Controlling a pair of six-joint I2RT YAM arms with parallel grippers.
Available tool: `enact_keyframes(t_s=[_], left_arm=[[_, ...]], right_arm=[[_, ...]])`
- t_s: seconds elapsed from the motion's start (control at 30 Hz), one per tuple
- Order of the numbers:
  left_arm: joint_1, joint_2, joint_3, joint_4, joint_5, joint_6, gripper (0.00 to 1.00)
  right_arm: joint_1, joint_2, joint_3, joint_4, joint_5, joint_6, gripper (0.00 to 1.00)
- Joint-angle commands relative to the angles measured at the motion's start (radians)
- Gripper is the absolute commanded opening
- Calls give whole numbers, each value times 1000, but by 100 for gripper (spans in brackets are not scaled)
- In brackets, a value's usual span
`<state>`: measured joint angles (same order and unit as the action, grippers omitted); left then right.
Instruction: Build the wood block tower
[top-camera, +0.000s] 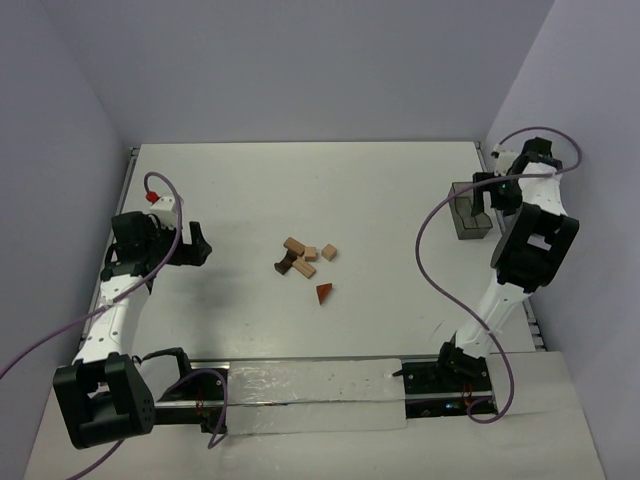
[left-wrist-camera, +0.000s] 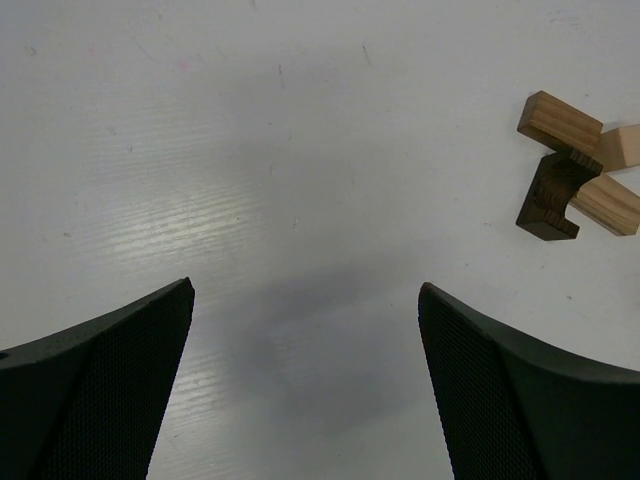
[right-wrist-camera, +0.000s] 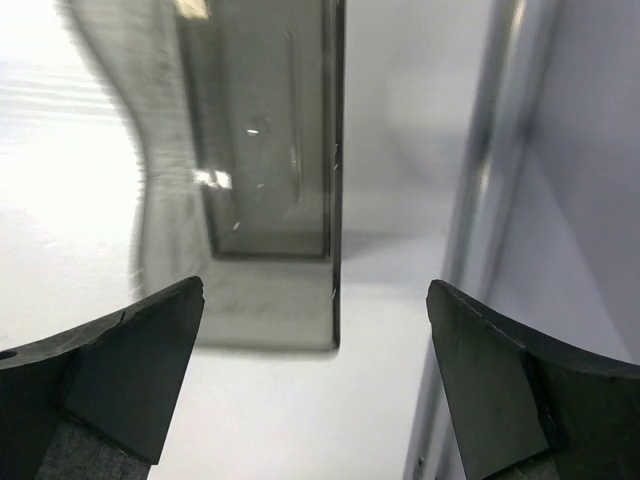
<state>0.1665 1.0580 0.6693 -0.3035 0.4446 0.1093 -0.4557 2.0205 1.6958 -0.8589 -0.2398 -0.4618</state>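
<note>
- The table (top-camera: 400, 190) is closed in by grey walls at the back and on both sides. A metal rail (top-camera: 538, 325) runs along its right edge, and a pale strip (top-camera: 310, 392) crosses the near edge between the two arm bases.
- The wood blocks for the tower lie loose and unstacked near the middle of the table, well away from every edge.
- In that cluster, several tan blocks (top-camera: 294, 245) touch or overlap one another, and a dark brown notched piece (top-camera: 285, 264) sits at their left.
- The reddish-brown wedge (top-camera: 324, 293) lies alone just on the near side of the cluster.
- The left gripper (top-camera: 200, 243) hangs over the left part of the table and points toward the blocks, with a broad stretch of white surface between it and them.
- In its wrist view the left gripper's fingers (left-wrist-camera: 110, 390) are spread wide with only table between them. The notched piece and tan blocks sit off to the upper right.
- The right gripper (right-wrist-camera: 315, 290) is at the far right corner, near the side wall and the rail, where room is tight. Its fingers are spread apart and pinch nothing.
- A smoky translucent container (top-camera: 467, 217) stands just beside the right gripper. The wrist view shows its dark bottom and glints of light, and whether it holds anything cannot be told.
- Bare surface separates the container from the blocks.
</note>
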Motion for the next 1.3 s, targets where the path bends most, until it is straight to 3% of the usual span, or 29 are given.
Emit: enact_keyframes(t_s=[0.0, 0.23, 0.37, 0.5, 0.73, 0.87, 1.0, 1.1, 1.27], left_arm=[[7, -41, 39, -1, 115, 54, 99], [-8, -78, 42, -13, 232, 136, 99], [-61, -27, 101, -91, 261, 230, 96], [-145, 13, 142, -108, 246, 296, 95], [-346, 219, 270, -150, 215, 463, 89], [-361, 403, 411, -310, 381, 757, 80], [-362, 581, 570, -425, 456, 1012, 78], [-367, 700, 710, -499, 472, 1109, 78], [-392, 833, 817, -549, 447, 1224, 77]], right_arm=[[42, -210, 108, -129, -75, -9, 100], [249, -440, 27, -144, -90, 30, 100], [441, -568, -212, -23, -15, 145, 100], [563, -693, -432, 126, -103, 255, 100], [587, -743, -626, 239, -203, 298, 100], [588, -743, -689, 235, -285, 281, 100], [586, -749, -726, 264, -301, 294, 100], [586, -754, -741, 302, -298, 311, 100], [586, -746, -752, 318, -335, 314, 100]])
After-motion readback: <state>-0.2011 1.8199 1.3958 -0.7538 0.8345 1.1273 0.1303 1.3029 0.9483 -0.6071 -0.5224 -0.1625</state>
